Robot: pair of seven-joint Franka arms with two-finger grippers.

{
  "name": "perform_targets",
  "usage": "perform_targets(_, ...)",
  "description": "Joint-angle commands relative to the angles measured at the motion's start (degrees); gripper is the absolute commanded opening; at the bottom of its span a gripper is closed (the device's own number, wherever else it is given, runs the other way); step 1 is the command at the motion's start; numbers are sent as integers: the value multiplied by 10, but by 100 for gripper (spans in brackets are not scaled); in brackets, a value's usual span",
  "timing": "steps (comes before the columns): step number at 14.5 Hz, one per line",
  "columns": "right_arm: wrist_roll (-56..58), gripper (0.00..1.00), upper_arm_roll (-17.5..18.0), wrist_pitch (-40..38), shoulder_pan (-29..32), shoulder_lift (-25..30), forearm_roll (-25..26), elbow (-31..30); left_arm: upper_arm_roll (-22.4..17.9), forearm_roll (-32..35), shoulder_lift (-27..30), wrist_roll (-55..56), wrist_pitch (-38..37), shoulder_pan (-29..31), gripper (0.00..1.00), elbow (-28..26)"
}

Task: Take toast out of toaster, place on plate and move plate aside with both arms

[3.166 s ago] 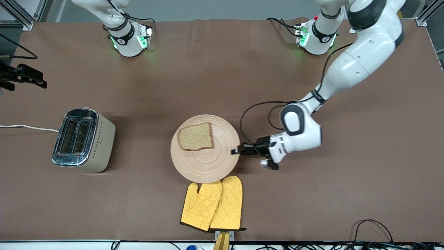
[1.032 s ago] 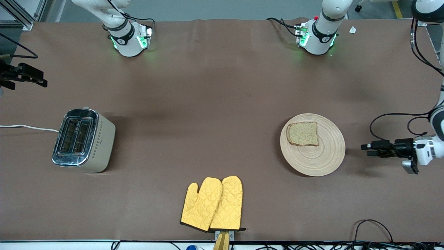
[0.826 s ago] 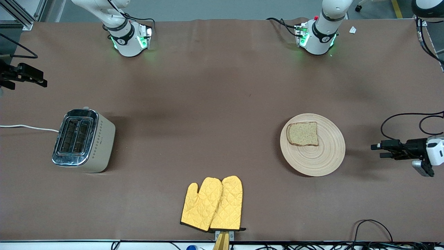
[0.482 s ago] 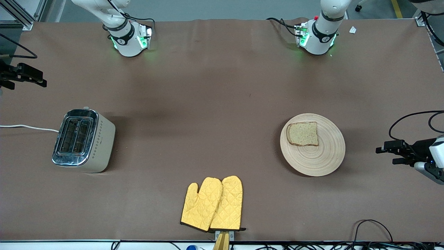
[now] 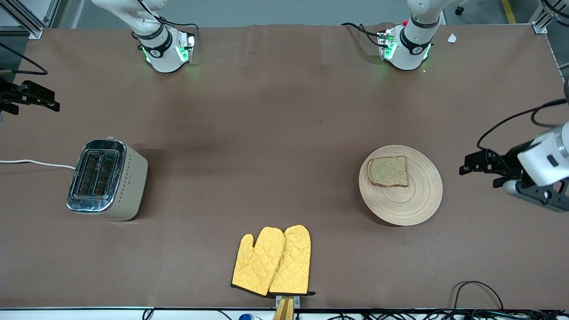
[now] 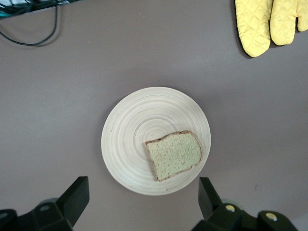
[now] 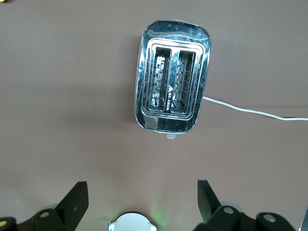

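Note:
The round wooden plate (image 5: 413, 202) lies on the table toward the left arm's end, with the brown toast (image 5: 388, 171) flat on the part of it nearer the robots. My left gripper (image 5: 479, 170) is open and empty, up in the air beside the plate, toward the left arm's end of the table and apart from the rim. In the left wrist view the plate (image 6: 130, 125) and toast (image 6: 174, 155) show between its spread fingers (image 6: 77, 192). My right gripper (image 7: 142, 192) is open and empty, high over the table between the toaster (image 7: 173, 96) and its own base; that arm waits.
The steel toaster (image 5: 106, 179) stands toward the right arm's end, slots empty, its white cord (image 5: 35, 163) running off the table. Two yellow oven mitts (image 5: 272, 261) lie near the table's front edge. Black cables (image 5: 478, 289) loop at the front edge near the left arm's end.
The left gripper dragged the plate with the toast from the table's middle toward its own end, let go of the rim, drew back and has now risen. The right arm has not moved.

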State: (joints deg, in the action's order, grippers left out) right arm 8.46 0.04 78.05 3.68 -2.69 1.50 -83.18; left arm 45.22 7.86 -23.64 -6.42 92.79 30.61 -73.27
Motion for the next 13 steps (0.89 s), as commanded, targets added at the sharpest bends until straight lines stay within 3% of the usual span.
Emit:
perform_targets(1, -5, 100, 1, -4, 0, 5, 3, -1, -8, 8, 43, 1, -22, 6, 100, -4)
perform_targets(5, -5, 100, 1, -4, 2, 5, 3, -1, -21, 26, 90, 7, -25, -29, 100, -7)
perform_targets(6, -5, 100, 1, -4, 2, 5, 3, -1, -65, 34, 97, 24, -31, -70, 100, -7)
perform_targets(9, -5, 100, 1, -4, 2, 5, 3, -1, -266, 19, 123, 31, -45, -235, 100, -6)
perform_targets(11, -5, 100, 1, -4, 2, 5, 3, -1, -344, -33, 140, 33, -45, -280, 100, -12)
perform_targets(13, -5, 100, 1, -4, 2, 5, 3, -1, -399, -42, 163, 25, -45, -313, 100, -43)
